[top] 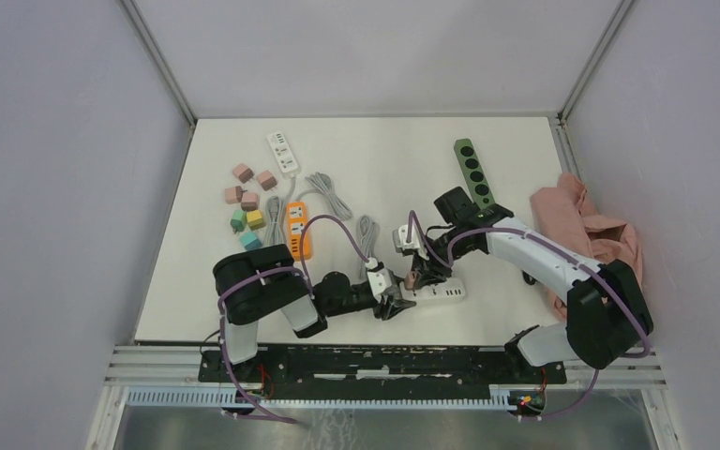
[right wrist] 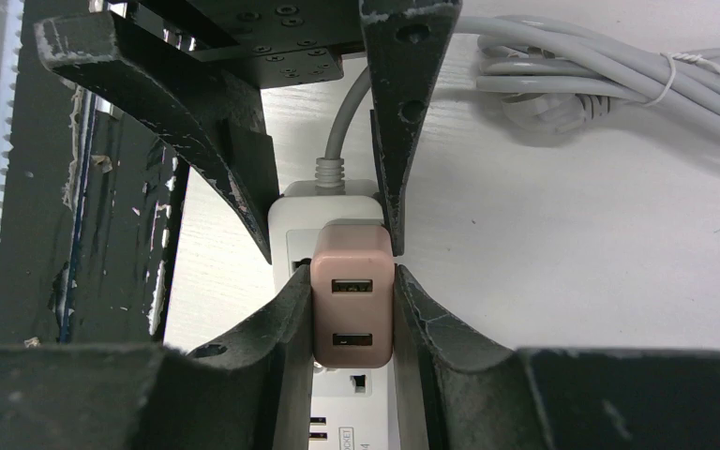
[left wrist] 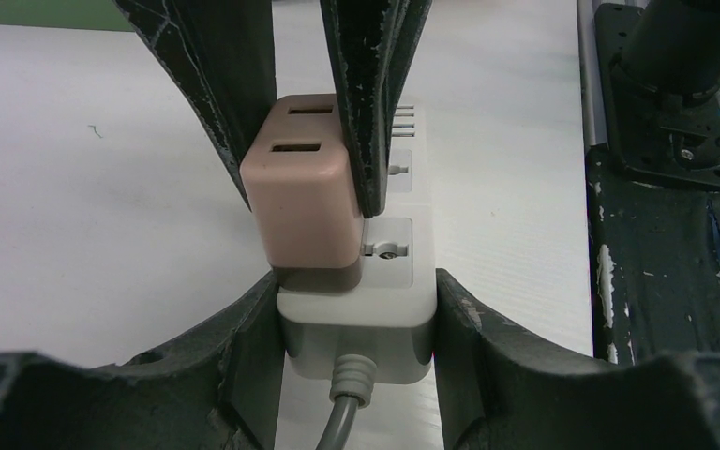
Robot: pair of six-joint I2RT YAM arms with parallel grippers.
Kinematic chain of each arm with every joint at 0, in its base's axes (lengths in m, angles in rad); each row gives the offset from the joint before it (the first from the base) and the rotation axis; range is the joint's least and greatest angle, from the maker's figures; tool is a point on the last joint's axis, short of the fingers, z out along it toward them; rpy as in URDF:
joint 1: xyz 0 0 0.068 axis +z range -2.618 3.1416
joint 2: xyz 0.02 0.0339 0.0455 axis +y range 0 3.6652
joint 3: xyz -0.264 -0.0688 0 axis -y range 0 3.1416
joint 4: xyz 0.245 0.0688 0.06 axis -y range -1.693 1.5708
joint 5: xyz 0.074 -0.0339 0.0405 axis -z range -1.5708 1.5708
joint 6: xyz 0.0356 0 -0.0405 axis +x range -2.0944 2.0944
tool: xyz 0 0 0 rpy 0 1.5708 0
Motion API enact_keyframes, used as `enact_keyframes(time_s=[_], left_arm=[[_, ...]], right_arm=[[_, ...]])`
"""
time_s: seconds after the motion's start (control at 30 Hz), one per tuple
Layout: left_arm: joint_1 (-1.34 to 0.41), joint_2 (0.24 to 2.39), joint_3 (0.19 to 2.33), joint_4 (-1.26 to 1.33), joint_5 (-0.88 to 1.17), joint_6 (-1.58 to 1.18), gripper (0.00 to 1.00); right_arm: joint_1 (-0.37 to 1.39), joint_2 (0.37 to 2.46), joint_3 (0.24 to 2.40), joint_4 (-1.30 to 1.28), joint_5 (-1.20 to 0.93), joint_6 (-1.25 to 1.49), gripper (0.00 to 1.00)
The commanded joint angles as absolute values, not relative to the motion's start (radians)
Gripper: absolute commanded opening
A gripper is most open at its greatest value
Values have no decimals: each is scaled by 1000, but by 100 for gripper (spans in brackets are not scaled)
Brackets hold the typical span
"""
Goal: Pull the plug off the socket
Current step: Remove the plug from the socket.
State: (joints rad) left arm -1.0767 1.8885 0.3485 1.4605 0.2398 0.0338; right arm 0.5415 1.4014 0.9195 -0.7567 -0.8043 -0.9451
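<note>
A white power strip point(top: 439, 292) lies near the table's front edge, with a pink USB plug point(top: 413, 278) standing in the socket at its cable end. My left gripper point(top: 396, 302) is shut on the strip's cable end; in the left wrist view its fingers point(left wrist: 244, 347) press both sides of the strip point(left wrist: 403, 309). My right gripper point(top: 419, 272) is shut on the plug. In the right wrist view its fingers point(right wrist: 291, 309) clamp both sides of the plug point(right wrist: 352, 314). The plug point(left wrist: 305, 211) appears still seated on the strip point(right wrist: 291, 220).
A coiled grey cable point(right wrist: 609, 80) lies just beyond the strip. A green strip point(top: 474, 172) lies at the back right, with a pink cloth point(top: 586, 230) at the right edge. At the left are an orange strip point(top: 298, 230), a white strip point(top: 283, 153) and several coloured plugs point(top: 248, 202).
</note>
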Motion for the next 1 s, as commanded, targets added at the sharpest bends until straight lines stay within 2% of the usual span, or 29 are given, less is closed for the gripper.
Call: enact_keyframes(time_s=[0.0,0.23,0.37,0.5,0.63,0.8,0.97], left_arm=[[-1075,1903,339,1531,220,29,3],[-1065,1923,336,1545,223,30,3],[-1065,1944,348,1549,225,30,3],[-1065,1953,340,1568,215,26,3],[-1066,1952,331,1570,204,33,3],[-1062,1958,336,1568,213,37,3],[-1062,1960,341,1568,218,34,3]], right_arm=[[496,1393,988,-811,-856,-1002,0],[556,1378,944,-924,-955,-1174,0],[602,1409,963,-784,-966,-972,0],[542,1414,988,-708,-918,-839,0],[463,1377,976,-795,-891,-971,0],[479,1352,932,-903,-950,-1152,0],[533,1372,941,-831,-993,-1031,0]])
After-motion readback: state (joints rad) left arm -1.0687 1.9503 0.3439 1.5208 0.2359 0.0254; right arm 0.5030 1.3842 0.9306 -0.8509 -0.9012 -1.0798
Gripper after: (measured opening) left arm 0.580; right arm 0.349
